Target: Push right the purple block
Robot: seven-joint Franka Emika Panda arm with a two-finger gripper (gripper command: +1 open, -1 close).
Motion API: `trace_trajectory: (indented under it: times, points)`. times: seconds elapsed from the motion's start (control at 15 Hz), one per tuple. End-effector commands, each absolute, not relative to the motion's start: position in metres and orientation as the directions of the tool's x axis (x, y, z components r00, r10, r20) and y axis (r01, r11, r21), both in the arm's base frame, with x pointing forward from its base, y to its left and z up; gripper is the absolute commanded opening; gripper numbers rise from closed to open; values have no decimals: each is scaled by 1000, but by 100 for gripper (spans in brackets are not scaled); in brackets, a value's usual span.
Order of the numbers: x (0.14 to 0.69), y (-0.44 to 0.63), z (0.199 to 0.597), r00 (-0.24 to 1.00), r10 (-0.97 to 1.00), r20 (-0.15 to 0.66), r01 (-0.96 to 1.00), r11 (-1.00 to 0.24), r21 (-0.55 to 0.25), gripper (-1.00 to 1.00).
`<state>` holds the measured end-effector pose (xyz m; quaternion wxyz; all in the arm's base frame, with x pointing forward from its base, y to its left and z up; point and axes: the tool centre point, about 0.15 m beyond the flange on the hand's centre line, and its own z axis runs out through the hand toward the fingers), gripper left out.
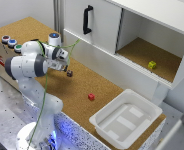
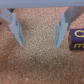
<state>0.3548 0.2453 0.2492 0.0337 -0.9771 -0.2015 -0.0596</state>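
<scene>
The purple block (image 1: 69,73) sits on the cork counter (image 1: 99,92), below the gripper's (image 1: 65,66) tips in the exterior picture. It's tiny and looks nearly black from that view. In the wrist view the block (image 2: 77,38) lies just outside one of the fingers (image 2: 61,31), clear of it, and not between the two. It's cut off by the frame edge there, with some yellowish marking on its face (can't read it).

The gripper (image 2: 40,31) is spread wide with nothing between the fingers, just bare cork. Whether the tips actually touch the surface I can't tell.

Moving outward: the red cube (image 1: 91,96) is on the same counter, well apart from the block, toward the exterior view's right and nearer the camera. Past that there's a white bin (image 1: 126,120) at the counter's end, sitting at an angle.

Behind the counter is a white cabinet (image 1: 104,25) with a black handle (image 1: 87,19) on its door. Its open compartment has a cork floor, and the yellow-green cube (image 1: 152,65) is in there, well away from everything else.

On the exterior view's left, by the arm (image 1: 27,65), there's a panel with three buttons (image 1: 11,43) (red, blue, green as far as I can make out), plus a white part of the arm itself with a blue top (image 1: 54,36). A green cable (image 1: 44,95) runs down along the arm.
</scene>
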Motion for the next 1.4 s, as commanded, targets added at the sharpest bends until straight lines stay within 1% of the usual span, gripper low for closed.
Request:
trace_trajectory:
  times: [0.0, 0.2, 0.47, 0.73, 1.13, 1.33]
  points:
    - [384, 246, 228, 925, 374, 65, 378, -925, -52, -100]
    - [390, 242, 216, 924, 377, 60, 381, -923, -59, -100]
    - [400, 226, 214, 926, 371, 71, 376, -924, -68, -100]
    - [407, 206, 219, 930, 361, 71, 365, -930, -50, -100]
    - [428, 165, 208, 948, 314, 47, 316, -948, -30, -100]
    - [438, 154, 214, 951, 300, 73, 302, -953, -25, -100]
